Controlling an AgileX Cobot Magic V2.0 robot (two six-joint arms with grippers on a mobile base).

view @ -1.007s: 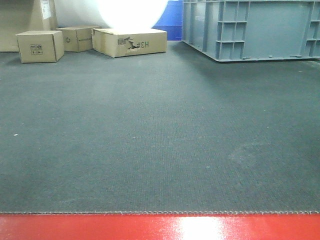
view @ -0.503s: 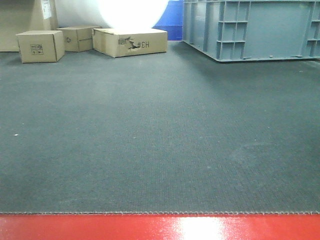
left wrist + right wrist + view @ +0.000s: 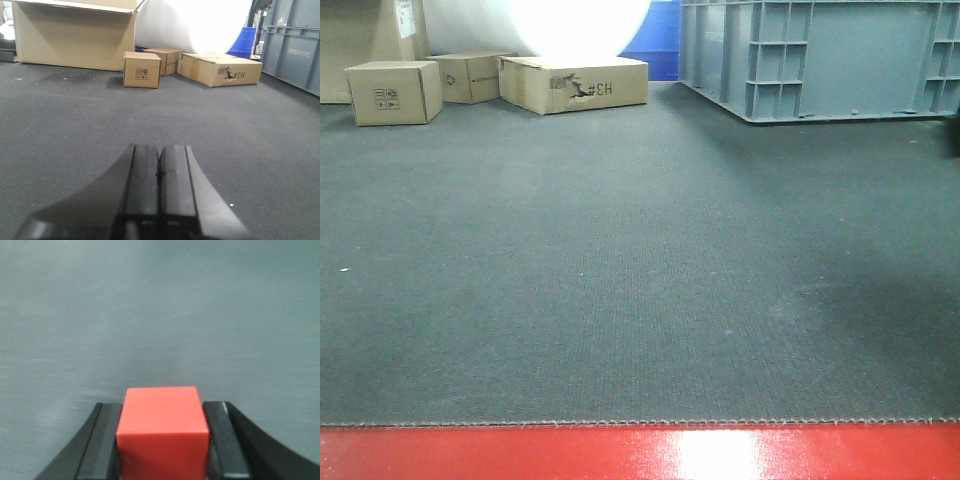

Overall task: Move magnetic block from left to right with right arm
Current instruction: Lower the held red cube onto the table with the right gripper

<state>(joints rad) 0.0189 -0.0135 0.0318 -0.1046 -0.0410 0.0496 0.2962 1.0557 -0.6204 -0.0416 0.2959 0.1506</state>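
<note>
The magnetic block [image 3: 162, 425], a plain red cube, fills the bottom middle of the right wrist view. My right gripper [image 3: 162, 405] is shut on it, one black finger [image 3: 102, 440] pressed against each side, above the bare grey mat [image 3: 160, 315]. In the left wrist view my left gripper [image 3: 160, 150] is shut with nothing in it, its two dark fingers pressed together well above the mat. Neither the grippers nor the block show in the front view, where only a dark blur [image 3: 953, 135] sits at the right edge.
Cardboard boxes [image 3: 574, 83] stand at the mat's far left, with a larger one [image 3: 75, 32] behind them. A big grey plastic crate [image 3: 820, 55] stands at the far right beside a blue bin [image 3: 655, 40]. A red strip [image 3: 640, 452] borders the mat's near edge.
In the front view the boxes and crate have shifted slightly left. A dark shadow has spread over the mat's right side, and a dark blur has appeared at the right edge.
</note>
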